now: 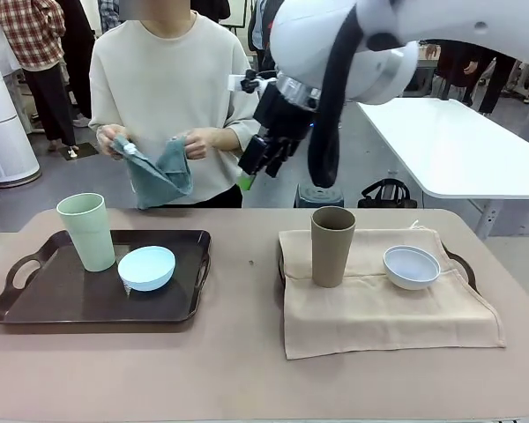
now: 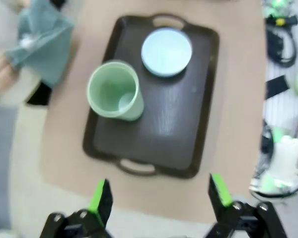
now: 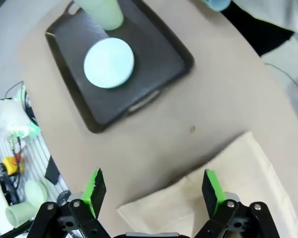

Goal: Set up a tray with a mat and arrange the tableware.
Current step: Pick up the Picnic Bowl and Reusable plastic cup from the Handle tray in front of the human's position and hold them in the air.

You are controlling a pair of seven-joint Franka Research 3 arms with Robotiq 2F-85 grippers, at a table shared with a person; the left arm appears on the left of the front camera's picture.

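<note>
left gripper (image 2: 159, 191) hangs open to the left of the dark tray (image 2: 179, 114), right gripper (image 3: 152, 183) open over the beige mat (image 3: 238, 173); person's hands (image 1: 115, 139) grip a teal cloth (image 1: 163, 176).

You're looking at a tan bench (image 1: 247, 370) with rounded corners. At its 9 o'clock, a dark tray (image 1: 62, 295) with cut-out handles lies flat on it. At 3 o'clock, a second tray (image 1: 465, 266) lies under a beige mat (image 1: 379, 313), whose 6 o'clock edge spills past the tray onto the bench. Between the trays, toward 12 o'clock, you'll see a small dark speck (image 1: 252, 262).
</note>
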